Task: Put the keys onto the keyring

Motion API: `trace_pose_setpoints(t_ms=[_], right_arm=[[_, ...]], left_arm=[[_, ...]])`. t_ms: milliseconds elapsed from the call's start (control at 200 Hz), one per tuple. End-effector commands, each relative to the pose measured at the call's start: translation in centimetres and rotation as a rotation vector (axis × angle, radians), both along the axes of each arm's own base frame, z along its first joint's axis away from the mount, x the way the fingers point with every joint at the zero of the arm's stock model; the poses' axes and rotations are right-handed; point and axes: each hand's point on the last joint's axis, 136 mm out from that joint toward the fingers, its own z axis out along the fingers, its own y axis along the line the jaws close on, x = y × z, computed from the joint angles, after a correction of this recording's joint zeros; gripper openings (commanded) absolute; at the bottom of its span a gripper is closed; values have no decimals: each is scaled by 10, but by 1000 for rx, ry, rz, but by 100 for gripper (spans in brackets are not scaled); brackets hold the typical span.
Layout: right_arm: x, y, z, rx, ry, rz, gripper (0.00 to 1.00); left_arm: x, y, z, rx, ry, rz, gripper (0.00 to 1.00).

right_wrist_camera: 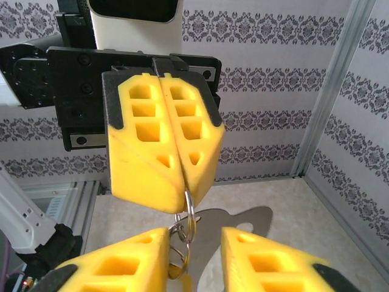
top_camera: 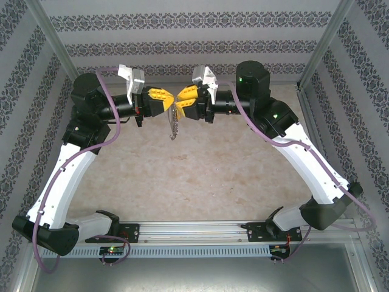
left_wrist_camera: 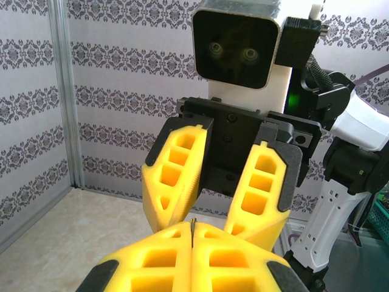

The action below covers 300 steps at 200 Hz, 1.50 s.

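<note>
Pincers meet nose to nose, upper middle of the overhead view: left gripper (right_wrist_camera: pixel 182 191) is clamped shut on the keyring (right_wrist_camera: pixel 190 211), loop poking out below its tips; right gripper (right_wrist_camera: pixel 194 243) stands apart-jawed around the keys (right_wrist_camera: pixel 213 234), which dangle above the table (top_camera: pixel 206 176).

Glossy metal keyring (right_wrist_camera: pixel 190 210), dull grey metal keys (right_wrist_camera: pixel 213 234), matt yellow plastic jaws

- No text, label, brand, number or sign can be read in any view.
</note>
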Motion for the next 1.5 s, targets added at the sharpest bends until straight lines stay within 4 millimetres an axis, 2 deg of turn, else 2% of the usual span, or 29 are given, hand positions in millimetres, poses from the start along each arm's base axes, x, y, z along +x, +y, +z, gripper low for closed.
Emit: trace_pose_setpoints(t_ms=[0, 95, 215, 405, 659, 744, 804, 869, 1104, 1324, 1494], right_arm=[[-8, 7, 9, 23, -19, 43, 22], [-7, 8, 8, 19, -17, 48, 16], [-8, 9, 9, 21, -18, 55, 13], [-9, 12, 10, 27, -24, 69, 0], [-7, 7, 11, 9, -27, 53, 0], [-3, 1, 9, -16, -23, 34, 0], [-1, -3, 1, -63, -17, 15, 0], [-1, -5, -7, -122, -24, 7, 0], [1, -13, -34, -329, -73, -32, 0], [-6, -11, -66, -526, -125, -7, 0], [-13, -10, -65, -523, -132, 13, 0]], left_arm=[[-14, 5, 16, -26, -77, -20, 0], [-15, 5, 17, -27, -79, -23, 0], [-15, 5, 16, -27, -77, -26, 0], [-16, 4, 16, -25, -68, -36, 0], [-14, 3, 5, 4, -30, -35, 0], [-8, 6, -5, 57, -19, 19, 16], [-4, 10, -14, 107, -17, 69, 28], [-1, 14, -20, 155, -33, 114, 33], [-1, 17, -50, 346, -75, 172, 38], [-8, 10, -54, 392, -100, 138, 40], [-14, 2, -58, 419, -101, 99, 40]])
